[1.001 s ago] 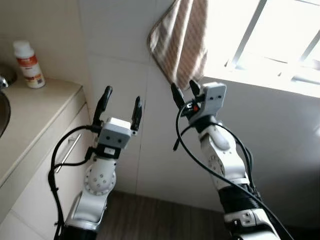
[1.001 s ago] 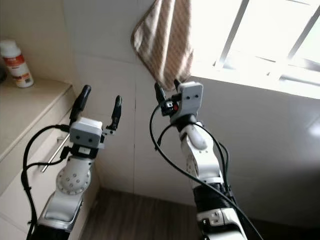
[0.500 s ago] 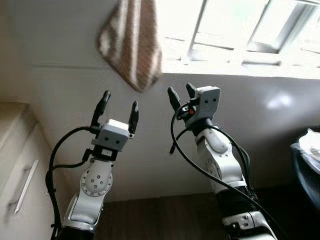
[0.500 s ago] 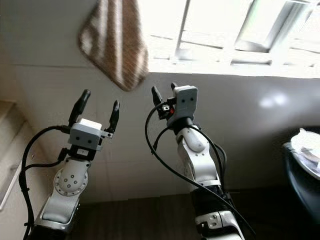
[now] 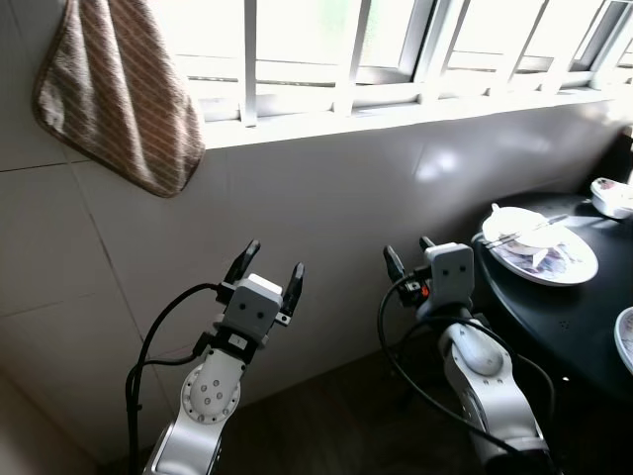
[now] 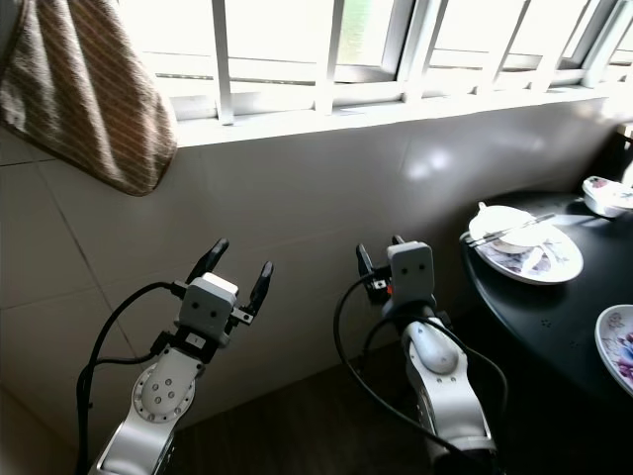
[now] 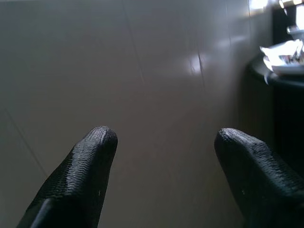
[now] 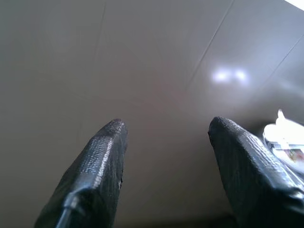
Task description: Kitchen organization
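Head views: left gripper [image 5: 269,272] and right gripper [image 5: 407,257], fingers spread and empty, face the tiled wall [image 5: 326,188] below a striped towel [image 5: 119,94]; wrist views add the dark table [image 7: 273,76].

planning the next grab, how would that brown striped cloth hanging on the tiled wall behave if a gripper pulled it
The brown striped cloth hangs in soft folds, so it is probably floppy and light. It would likely bunch between the fingers rather than keep its shape. What holds it up is out of view, so it may snag or slip free.
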Controlling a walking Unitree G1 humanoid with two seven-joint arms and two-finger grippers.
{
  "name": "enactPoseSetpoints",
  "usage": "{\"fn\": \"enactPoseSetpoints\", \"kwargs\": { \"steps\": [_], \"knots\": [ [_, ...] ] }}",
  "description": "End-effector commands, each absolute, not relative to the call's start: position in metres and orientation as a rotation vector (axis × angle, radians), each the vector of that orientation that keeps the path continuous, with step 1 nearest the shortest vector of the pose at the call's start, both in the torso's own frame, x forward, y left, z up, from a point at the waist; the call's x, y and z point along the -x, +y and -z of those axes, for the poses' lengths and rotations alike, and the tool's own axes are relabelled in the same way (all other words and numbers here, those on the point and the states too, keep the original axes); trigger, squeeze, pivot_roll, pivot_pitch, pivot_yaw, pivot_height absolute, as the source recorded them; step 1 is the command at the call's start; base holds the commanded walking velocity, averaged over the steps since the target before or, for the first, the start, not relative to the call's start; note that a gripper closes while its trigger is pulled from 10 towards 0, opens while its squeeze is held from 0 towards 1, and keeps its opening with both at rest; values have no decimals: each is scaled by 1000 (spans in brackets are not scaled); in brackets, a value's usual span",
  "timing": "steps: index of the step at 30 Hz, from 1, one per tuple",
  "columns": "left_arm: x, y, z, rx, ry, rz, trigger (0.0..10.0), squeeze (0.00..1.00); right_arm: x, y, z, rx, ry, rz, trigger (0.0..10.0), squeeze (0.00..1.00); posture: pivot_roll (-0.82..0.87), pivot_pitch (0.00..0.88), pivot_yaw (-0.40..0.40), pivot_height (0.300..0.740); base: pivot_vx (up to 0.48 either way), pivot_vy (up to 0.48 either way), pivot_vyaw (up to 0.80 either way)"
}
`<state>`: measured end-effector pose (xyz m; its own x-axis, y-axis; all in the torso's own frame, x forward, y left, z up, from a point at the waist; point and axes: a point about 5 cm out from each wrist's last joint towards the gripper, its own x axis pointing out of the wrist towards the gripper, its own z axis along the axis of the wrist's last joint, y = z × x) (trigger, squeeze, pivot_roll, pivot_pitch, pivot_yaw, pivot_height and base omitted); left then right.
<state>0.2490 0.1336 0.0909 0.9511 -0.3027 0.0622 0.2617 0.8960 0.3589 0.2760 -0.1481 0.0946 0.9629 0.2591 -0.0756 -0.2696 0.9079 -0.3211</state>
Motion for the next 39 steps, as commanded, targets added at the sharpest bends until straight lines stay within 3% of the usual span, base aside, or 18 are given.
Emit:
{"fn": "enactPoseSetpoints", "kwargs": {
  "steps": [1, 6, 24, 28, 39],
  "knots": [
    [-240, 135, -69, -344, 7, 325, 10000, 0, -262, -159, -61, 466, 218, -264, 10000, 0, 21, 0, -61, 740, 0, 0, -788],
    [-240, 140, -56, -250, 81, 293, 10000, 0, -257, -166, -56, 262, 266, -181, 10000, 0, 9, 0, -55, 740, 0, 0, -748],
    [-246, 135, -55, -300, 129, 356, 10000, 0, -263, -153, -65, 308, 207, -214, 10000, 0, 10, 0, -44, 740, 0, 0, -755],
    [-247, 135, -55, -308, 133, 358, 10000, 0, -264, -149, -70, 317, 171, -237, 10000, 0, 11, 0, -44, 740, 0, -427, -766],
    [-247, 133, -54, -305, 138, 356, 10000, 0, -266, -143, -73, 371, 145, -299, 10000, 0, 13, 0, -51, 740, 0, -480, 0]
  ]
}}
